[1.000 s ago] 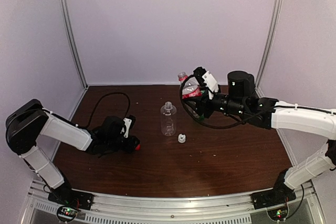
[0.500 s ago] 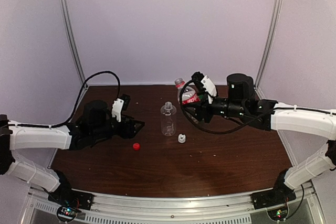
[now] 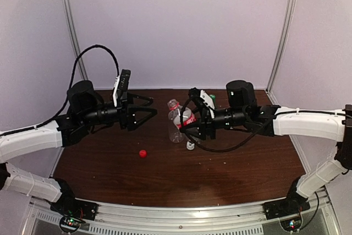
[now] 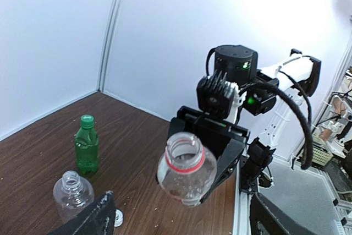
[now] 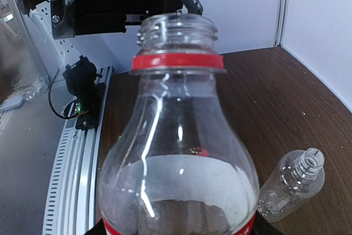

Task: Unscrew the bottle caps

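My left arm [image 3: 33, 138] is raised off the desk [image 3: 231, 174] and reaches toward the middle. The left jaws stand wide apart with nothing between them, their tips pointing across at the right jaws. In the left wrist view I see only the two dark tips at the bottom edge, far from each other.

Below the left jaws and a little nearer to me, the red cap [image 3: 142, 153] lies alone on the desk, touching nothing.

Between the two sets of jaws, and lower than both, the clear bottle [image 3: 175, 135] stands upright on the desk with its neck bare. From above, the raised bottle partly hides its top. The white cap [image 3: 190, 146] sits on the desk just beside its base, under the right jaws.

The red-label bottle [image 3: 181, 116] is up in the air, clamped in the right jaws, which grip its body from both sides. It is tilted so that its open mouth faces the left jaws, near their tips but apart from them. The neck carries a red ring and no cap; the right wrist view shows the threads bare.

My right arm [image 3: 308, 122] stretches in from the right, level with the left one.

Beyond the right jaws, toward the back wall, the green bottle [image 4: 86, 149] stands upright on the desk with the green cap [image 4: 87, 119] on it.
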`<state>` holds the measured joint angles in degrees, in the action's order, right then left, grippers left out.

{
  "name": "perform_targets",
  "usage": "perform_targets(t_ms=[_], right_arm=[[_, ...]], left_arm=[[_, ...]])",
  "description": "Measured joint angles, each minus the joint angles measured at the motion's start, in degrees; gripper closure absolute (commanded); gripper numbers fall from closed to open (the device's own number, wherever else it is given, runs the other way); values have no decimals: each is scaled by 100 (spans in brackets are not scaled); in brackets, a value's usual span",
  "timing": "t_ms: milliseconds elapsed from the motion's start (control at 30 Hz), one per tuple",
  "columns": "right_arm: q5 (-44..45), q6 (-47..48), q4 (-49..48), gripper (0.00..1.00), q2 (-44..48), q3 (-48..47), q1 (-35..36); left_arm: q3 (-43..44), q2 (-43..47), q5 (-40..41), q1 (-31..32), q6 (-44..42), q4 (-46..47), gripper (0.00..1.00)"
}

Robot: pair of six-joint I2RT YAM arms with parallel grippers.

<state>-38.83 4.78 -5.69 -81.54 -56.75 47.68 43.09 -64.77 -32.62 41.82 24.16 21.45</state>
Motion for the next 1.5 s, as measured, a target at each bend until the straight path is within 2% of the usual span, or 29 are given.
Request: perform_targets(t_ms=[267,367,767,933,1133,1200,1267,1500], right_arm=[[-361,116,68,46,-299,-413,225],[-431,146,103,46,-398,-529,286],[-483,234,251,46,-549,-588,326],[-472,208,260,44,-549,-588,337],[-280,-9,267,23,-546,-590,345],[-109,28,271,11,-546,-590,372],[74,33,302,3,-535,-588,369],[809,103,525,0,-354,-586,271]], left_arm=[[463,-595,-584,118,214,151,15],[581,-798,-686,186,256,140,19],[787,-1130,-898,313,304,125,56],[791,-1169,-933,330,227,125,77],[793,-1156,-758,330,9,111,98],[793,-1121,-675,330,-2,-11,100],[793,-1027,-529,330,-55,-223,100],[883,-507,393,282,-470,-1276,100]])
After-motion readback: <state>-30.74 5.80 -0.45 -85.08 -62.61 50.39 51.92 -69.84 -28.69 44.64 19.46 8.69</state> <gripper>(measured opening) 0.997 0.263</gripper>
